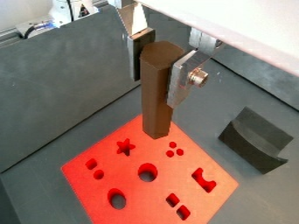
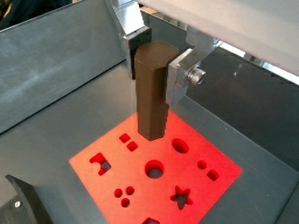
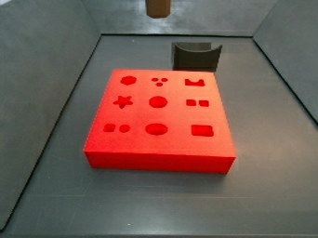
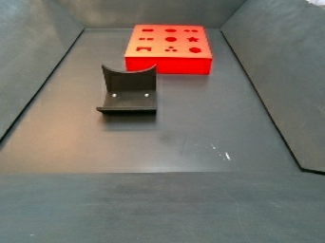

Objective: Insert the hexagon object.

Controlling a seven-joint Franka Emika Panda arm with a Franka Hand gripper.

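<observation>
My gripper [image 1: 158,63] is shut on the hexagon object [image 1: 158,92], a brown six-sided peg held upright between the silver fingers in both wrist views [image 2: 152,87]. The peg hangs in the air above the red block [image 1: 125,171], which has several shaped holes in its top face [image 2: 176,171]. In a side view only the peg's lower end [image 3: 156,7] shows at the frame's upper edge, well above and behind the red block [image 3: 162,160]. The gripper itself is out of both side views. The red block also shows far off in a side view [image 4: 170,65].
A dark grey curved holder [image 3: 195,54] stands on the floor just behind the red block; it also shows in the other views [image 4: 128,90] [image 1: 257,136] [image 2: 24,201]. Grey walls enclose the floor on the sides.
</observation>
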